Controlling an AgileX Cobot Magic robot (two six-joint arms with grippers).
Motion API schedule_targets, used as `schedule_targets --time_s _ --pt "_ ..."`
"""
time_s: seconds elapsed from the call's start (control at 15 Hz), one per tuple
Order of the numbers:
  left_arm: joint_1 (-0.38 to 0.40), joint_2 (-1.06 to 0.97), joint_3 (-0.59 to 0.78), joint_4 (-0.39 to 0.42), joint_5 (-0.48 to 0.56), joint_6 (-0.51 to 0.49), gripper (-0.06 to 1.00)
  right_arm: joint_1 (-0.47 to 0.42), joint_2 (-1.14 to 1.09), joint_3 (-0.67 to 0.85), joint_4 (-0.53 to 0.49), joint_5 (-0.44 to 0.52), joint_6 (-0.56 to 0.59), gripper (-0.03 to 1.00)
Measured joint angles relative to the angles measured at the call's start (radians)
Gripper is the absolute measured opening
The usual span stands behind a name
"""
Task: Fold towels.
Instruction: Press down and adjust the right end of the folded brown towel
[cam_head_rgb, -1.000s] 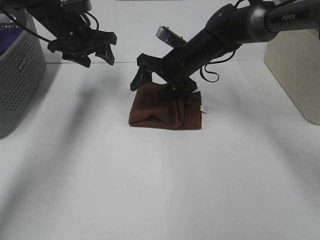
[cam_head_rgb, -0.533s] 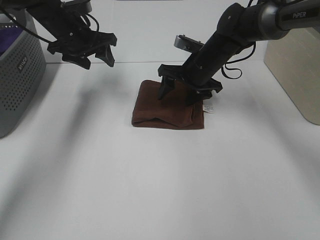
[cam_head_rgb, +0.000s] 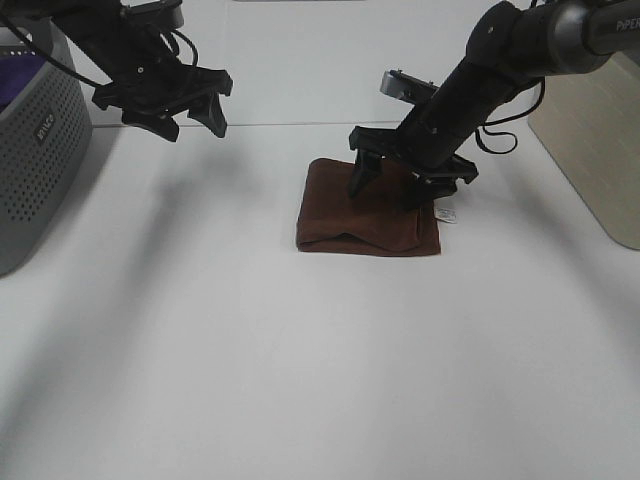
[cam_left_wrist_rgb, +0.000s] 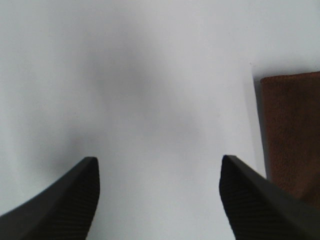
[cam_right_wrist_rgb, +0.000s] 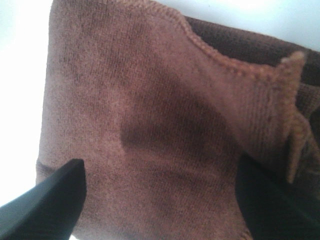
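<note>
The towel (cam_head_rgb: 365, 222) is a dark reddish-brown cloth lying folded on the white table (cam_head_rgb: 300, 380), right of centre, with a small white label (cam_head_rgb: 447, 214) at its right edge. My right gripper (cam_head_rgb: 388, 194) stands open over it, both fingertips down on the far part of the fabric. The right wrist view shows the towel (cam_right_wrist_rgb: 150, 100) filling the frame between the spread fingers of the right gripper (cam_right_wrist_rgb: 160, 172), with a loose corner turned up. My left gripper (cam_head_rgb: 192, 128) hangs open above the table at the back left, holding nothing. The left wrist view has the left gripper (cam_left_wrist_rgb: 159, 167) over bare table, with the towel's edge (cam_left_wrist_rgb: 290, 130) off to one side.
A grey perforated basket (cam_head_rgb: 40, 150) stands at the left edge with a purple cloth (cam_head_rgb: 18, 80) inside. A beige box (cam_head_rgb: 590, 140) stands at the right edge. The right arm slants down from the upper right.
The right gripper has moved to the right with its open fingers on the towel, and the towel has slid right with it and lies flatter. The left arm has barely moved.
</note>
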Motion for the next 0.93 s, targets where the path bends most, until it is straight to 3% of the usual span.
schedule_targets --time_s 0.4,0.93 --pt "0.000 0.000 0.000 0.001 0.000 0.000 0.65 -0.034 -0.011 0.000 -0.027 0.001 0.000 0.78" --pt "0.000 0.000 0.000 0.002 0.002 0.000 0.65 -0.005 -0.004 0.000 -0.014 -0.003 -0.014 0.78"
